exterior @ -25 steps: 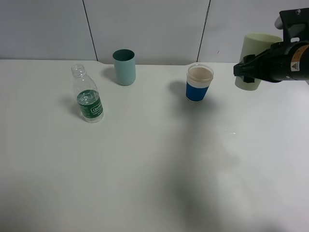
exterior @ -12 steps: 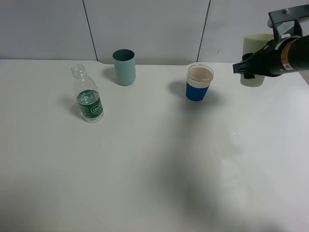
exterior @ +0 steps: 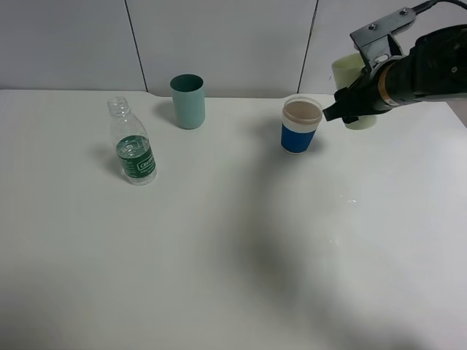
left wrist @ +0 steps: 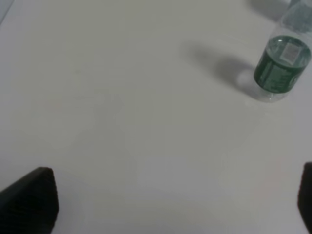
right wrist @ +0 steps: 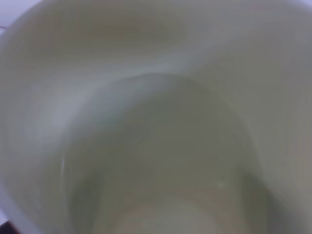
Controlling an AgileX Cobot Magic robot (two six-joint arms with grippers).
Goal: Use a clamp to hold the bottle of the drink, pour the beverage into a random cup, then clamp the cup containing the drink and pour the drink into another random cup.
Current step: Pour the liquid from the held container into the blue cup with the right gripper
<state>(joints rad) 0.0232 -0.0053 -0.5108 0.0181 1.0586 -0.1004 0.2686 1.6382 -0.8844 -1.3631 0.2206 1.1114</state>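
The right gripper is clamped on the pale green cup, holding it just at 2 o'clock of the blue paper cup. Its wrist camera shows only the pale cup's blurred inside, so I cannot tell whether there is liquid in it. The left gripper has its 2 fingers spread wide over bare white table, well apart from the green-labelled bottle. From the table's middle the bottle stands at 10 o'clock, the teal cup at 11 and the blue paper cup at 1.
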